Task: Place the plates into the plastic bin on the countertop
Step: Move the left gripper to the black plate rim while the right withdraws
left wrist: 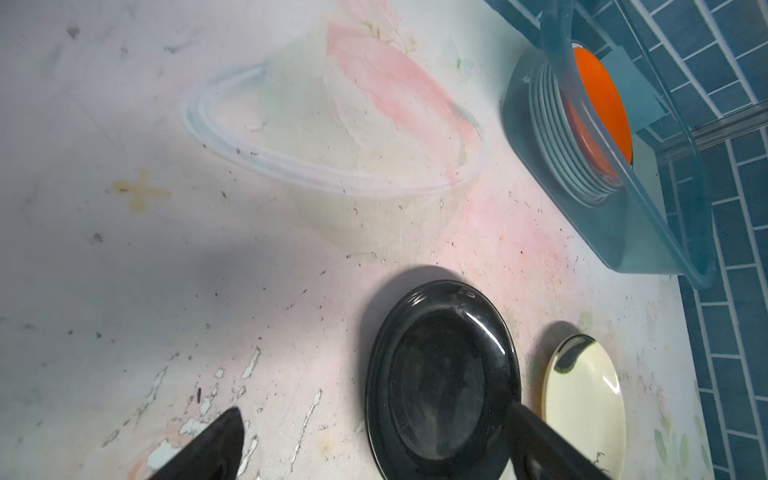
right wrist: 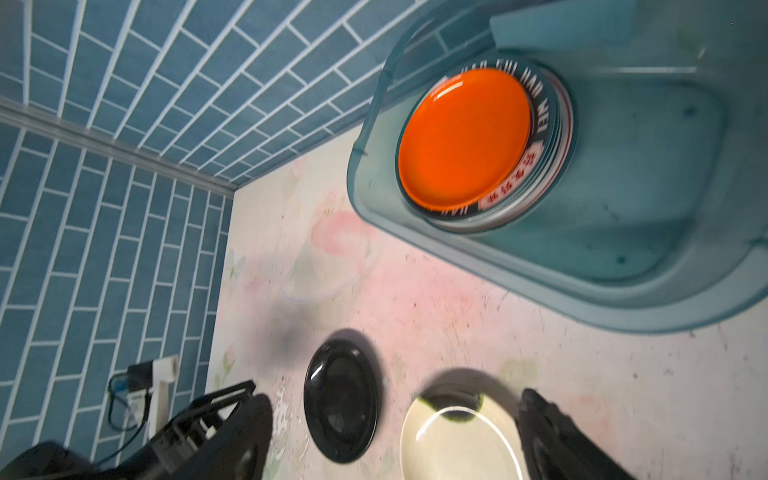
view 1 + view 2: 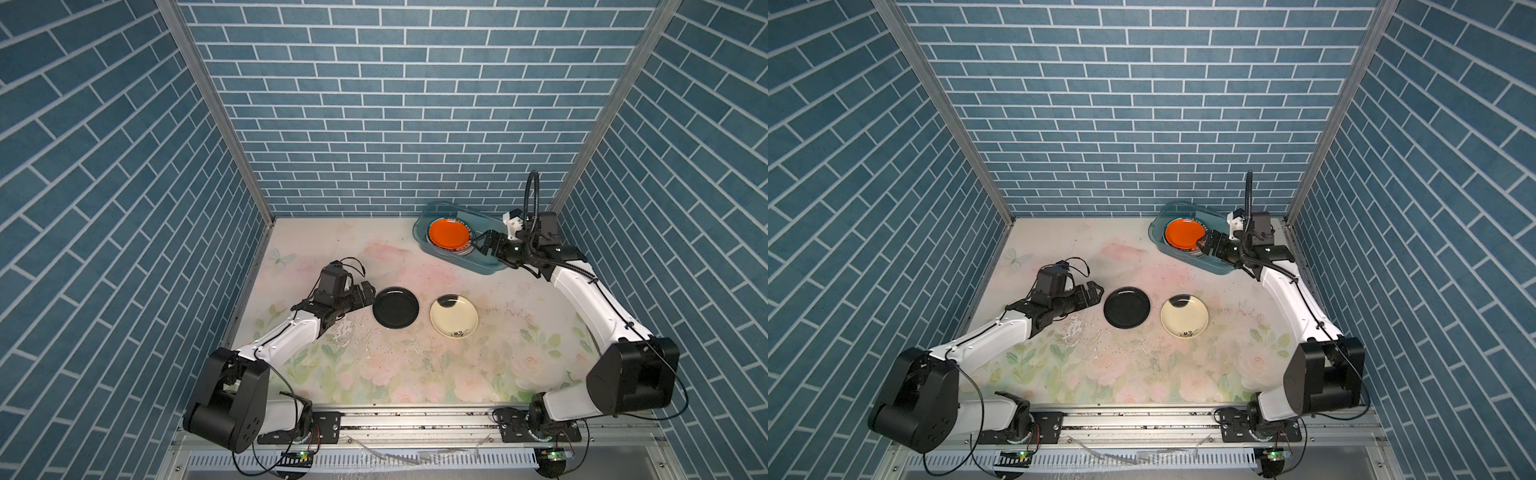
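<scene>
The countertop (image 3: 374,374), with its faded roses and scuffs, fills the lower middle of both top views. The plastic bin (image 3: 484,266) sits at its upper right corner, set at an angle near the back wall. Inside the bin's left end is a stack of white plates (image 2: 540,124) with printed rims; their number cannot be counted. The orange plate (image 3: 449,234) lies flat on top of that stack. The rest of the bin floor is bare.

2 plates lie flat on the counter at the centre of both top views. The black plate (image 3: 395,308) is on the left and the cream plate (image 3: 454,316), with a dark blot at its upper rim, is just to its right. They are apart, not touching.

The left gripper (image 3: 362,297) hovers just left of the black plate, jaws spread wide and holding nothing. The right gripper (image 3: 478,246) hangs over the bin just right of the orange plate. Its jaws are parted and empty, and its 2 fingers (image 2: 552,432) stand far apart in the wrist view.
</scene>
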Tool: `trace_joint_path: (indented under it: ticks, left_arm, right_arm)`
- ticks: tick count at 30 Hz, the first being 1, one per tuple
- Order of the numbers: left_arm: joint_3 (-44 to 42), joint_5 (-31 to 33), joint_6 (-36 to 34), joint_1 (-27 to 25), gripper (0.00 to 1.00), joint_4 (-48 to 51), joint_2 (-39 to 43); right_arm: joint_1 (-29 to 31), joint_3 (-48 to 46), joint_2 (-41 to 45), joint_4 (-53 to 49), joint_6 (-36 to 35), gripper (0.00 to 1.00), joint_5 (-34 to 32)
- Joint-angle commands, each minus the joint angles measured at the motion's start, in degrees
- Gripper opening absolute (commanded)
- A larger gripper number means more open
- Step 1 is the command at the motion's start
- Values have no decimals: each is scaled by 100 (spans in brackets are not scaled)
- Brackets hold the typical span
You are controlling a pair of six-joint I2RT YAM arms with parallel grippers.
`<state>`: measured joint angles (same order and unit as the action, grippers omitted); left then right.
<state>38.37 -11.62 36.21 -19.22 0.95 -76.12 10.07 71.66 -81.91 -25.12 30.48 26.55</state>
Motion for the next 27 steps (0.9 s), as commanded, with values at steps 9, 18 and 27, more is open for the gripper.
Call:
trace_joint_path:
  ticks: [9, 18, 27]
  left_arm:
    - [-148, -880, 428, 287, 82, -798, -420]
    - [-476, -991, 712, 296, 74, -1212, -941]
    - [-489, -1322, 796, 296, 50, -1623, -1592]
  right_arm:
    - [44, -2600, 2310, 1088, 1065, 97, 798]
    - [41, -3158, 2601, 1099, 1210, 96, 393]
    - [57, -3402, 2596, 1392, 1426, 95, 351]
